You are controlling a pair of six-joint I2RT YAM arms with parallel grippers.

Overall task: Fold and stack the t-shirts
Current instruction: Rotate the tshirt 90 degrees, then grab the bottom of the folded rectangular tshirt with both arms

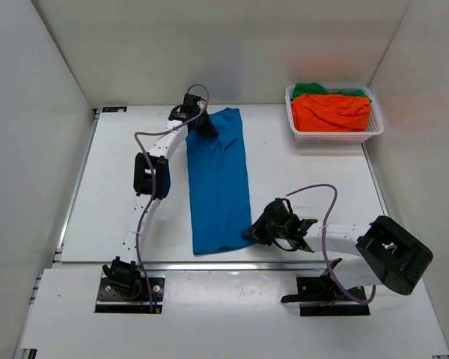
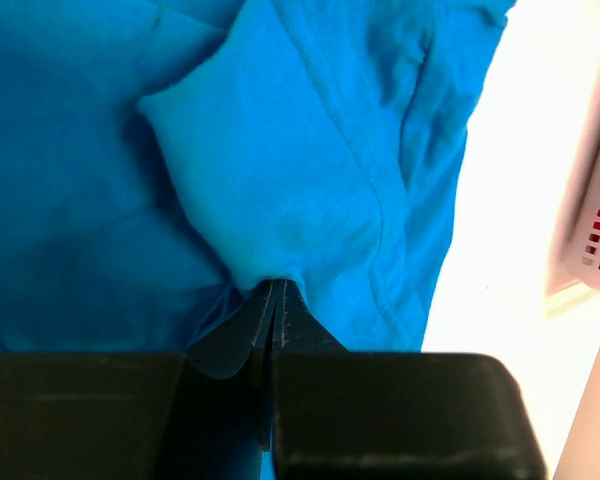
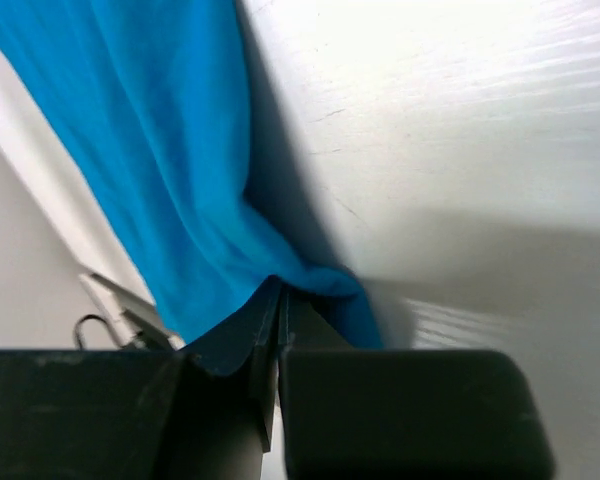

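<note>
The blue t-shirt (image 1: 219, 183) lies as a long strip on the bench (image 1: 307, 179), mid-fold. The left gripper (image 1: 204, 126) pinches its far end and the right gripper (image 1: 251, 233) its near corner, both closed tight. The next move probably calls for bringing one end evenly over the other.

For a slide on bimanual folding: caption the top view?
Left claw and right claw pinch opposite ends of the blue t-shirt; orange t-shirt and green t-shirt wait in the basket.

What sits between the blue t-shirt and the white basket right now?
Nothing. In the top external view, only bare white table separates the blue t-shirt from the basket, which holds the orange t-shirt and green t-shirt.
</note>
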